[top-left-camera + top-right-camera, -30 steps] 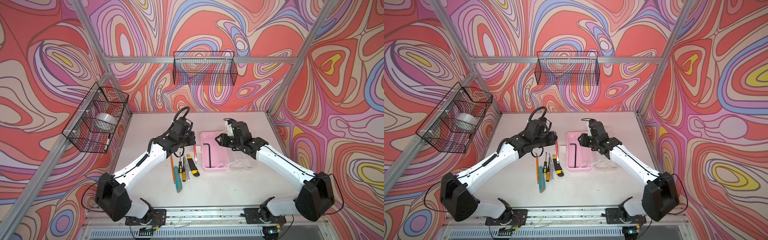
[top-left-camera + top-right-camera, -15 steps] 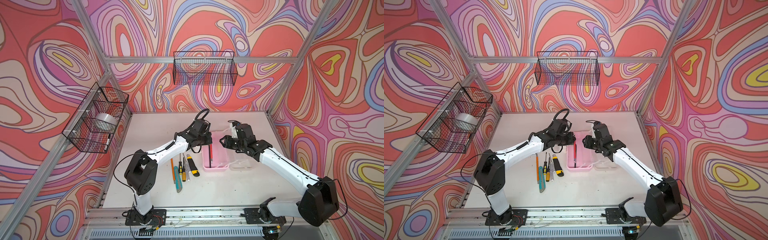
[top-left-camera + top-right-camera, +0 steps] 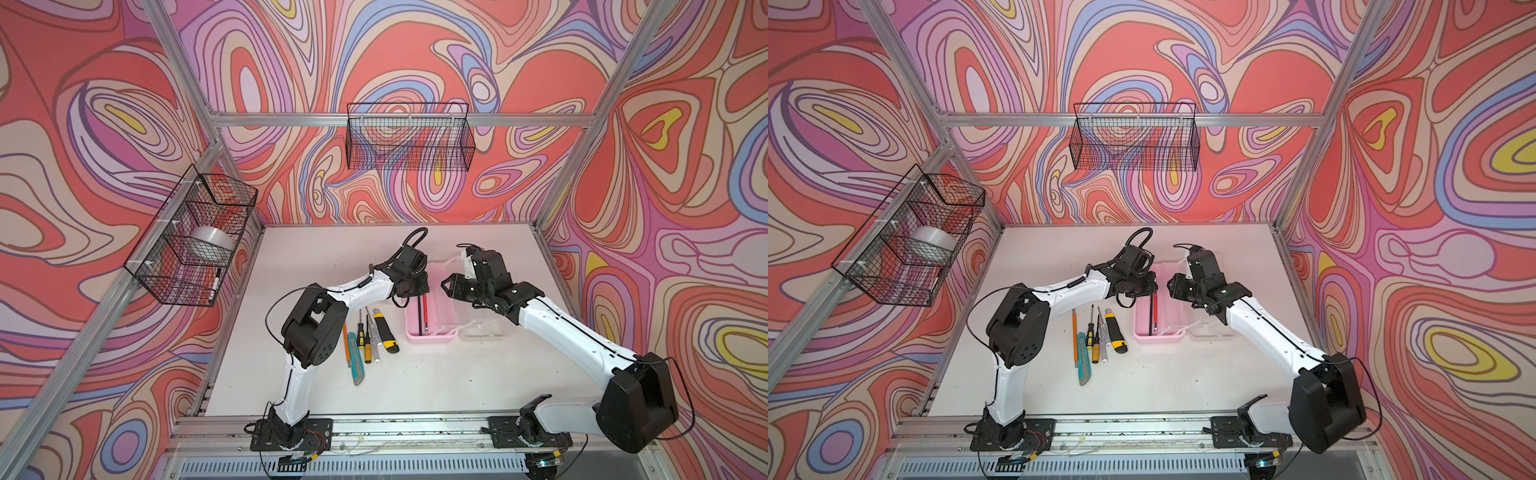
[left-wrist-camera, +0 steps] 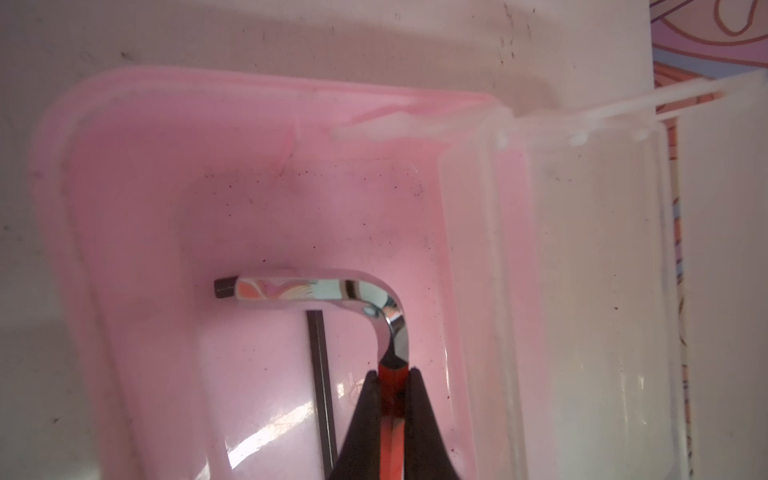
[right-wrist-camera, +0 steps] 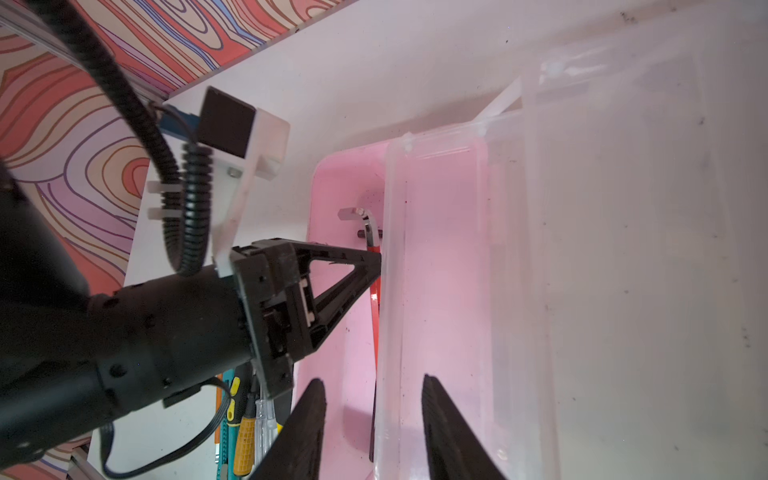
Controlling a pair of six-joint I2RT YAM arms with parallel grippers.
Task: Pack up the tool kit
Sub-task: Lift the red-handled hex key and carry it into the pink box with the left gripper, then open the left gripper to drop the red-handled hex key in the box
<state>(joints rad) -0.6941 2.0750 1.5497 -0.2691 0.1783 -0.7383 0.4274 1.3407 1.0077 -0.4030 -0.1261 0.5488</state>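
The pale-pink case point(image 3: 428, 338) point(image 3: 1156, 338) lies open on the white table, its translucent lid point(image 3: 484, 332) point(image 3: 1210, 334) folded out to the right. My left gripper point(image 3: 419, 291) point(image 4: 393, 374) is shut on a red-sleeved chrome hex key point(image 4: 386, 299) point(image 3: 1154, 309) held inside the case. A black hex key point(image 4: 322, 374) point(image 3: 419, 320) lies on the case floor beside it. My right gripper point(image 3: 448, 286) point(image 5: 372, 380) hangs open above the hinge between case and lid, holding nothing. Left of the case lie a yellow-black knife point(image 3: 384, 332), a teal knife point(image 3: 355, 359) and small screwdrivers point(image 3: 368, 336).
A black wire basket point(image 3: 191, 237) on the left wall holds a tape roll point(image 3: 210, 241) and a marker. Another wire basket point(image 3: 409, 137) hangs on the back wall. The two arm bases sit on the aluminium rail point(image 3: 415, 419) at the front edge.
My left arm has swung right from the row of tools to the case, carrying the red hex key with it. The right gripper has shifted slightly right, still open.
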